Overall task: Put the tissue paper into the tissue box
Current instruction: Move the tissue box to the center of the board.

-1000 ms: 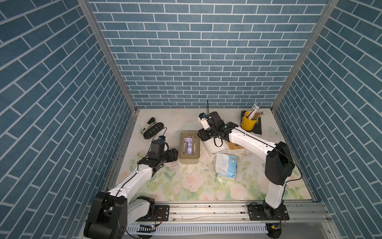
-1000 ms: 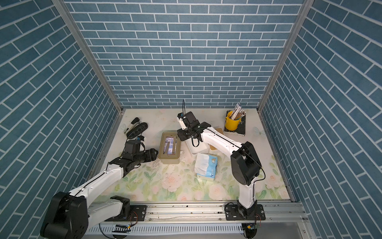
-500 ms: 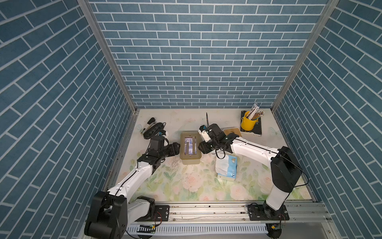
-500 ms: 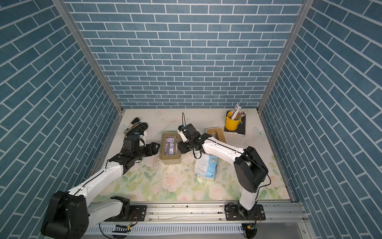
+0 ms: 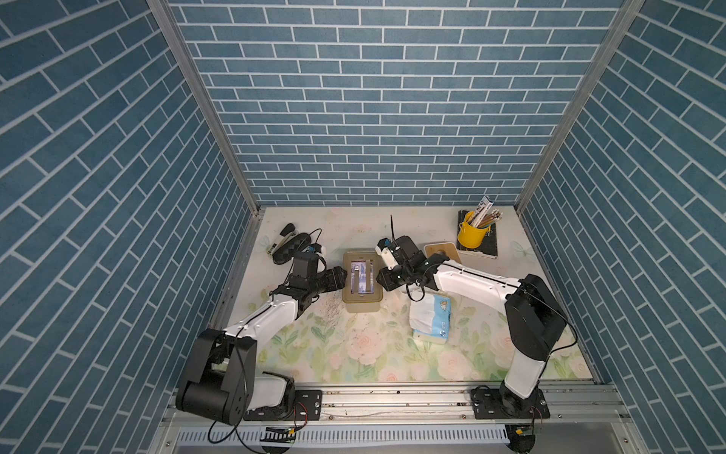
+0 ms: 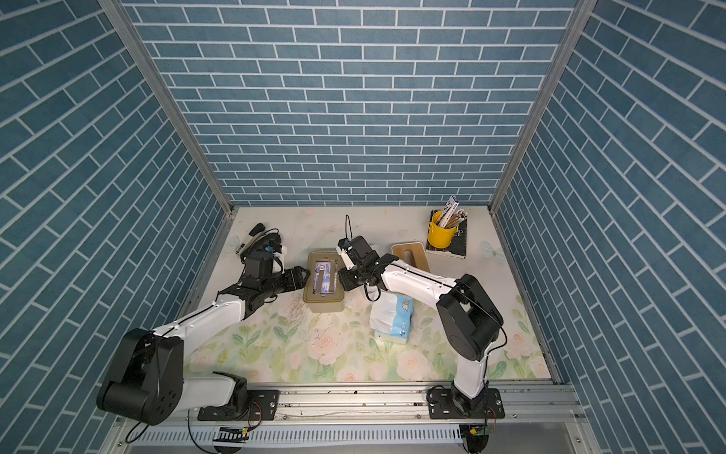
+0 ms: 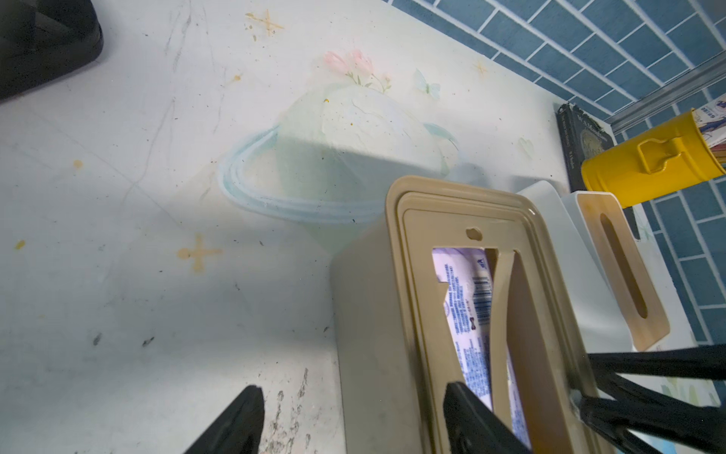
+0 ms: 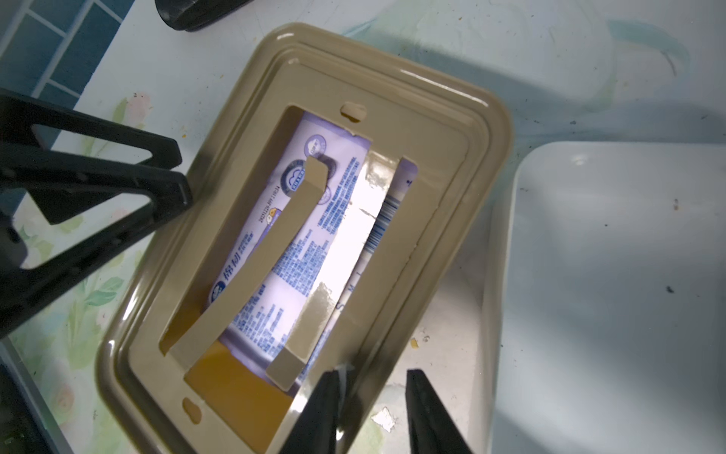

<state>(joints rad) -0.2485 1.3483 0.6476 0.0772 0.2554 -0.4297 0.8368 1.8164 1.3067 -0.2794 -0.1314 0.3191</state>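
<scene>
1. Lying inside the tan tissue box (image 8: 393,78), the purple tissue pack (image 8: 314,251) shows through the cut-out frame that faces up. Two thin tan straps cross over it. It sits askew, with a bare patch of the box's inside at one end.
2. My right gripper (image 8: 371,377) stands astride one long rim of the box. One finger dips into the opening at the rim's inner edge and the other hangs outside, apart from the wall. The jaws are narrowly spread and pinch nothing.
3. My left gripper (image 7: 351,389) straddles the opposite long wall, spread wide. One finger is over the opening and the other is out over the table (image 7: 157,275).
4. Beside my right gripper's outer finger, the white box (image 8: 609,275) runs alongside the tan one, with only a slim lane of table between them.
5. A blue tissue pack (image 5: 430,320) lies on the table beneath my right forearm, apart from the tan box.
6. A yellow cup (image 5: 469,236) stands on a book (image 5: 489,245) at the far right, and a stapler (image 5: 281,241) lies at the far left. The widest bare stretch of table lies toward the near rail.
</scene>
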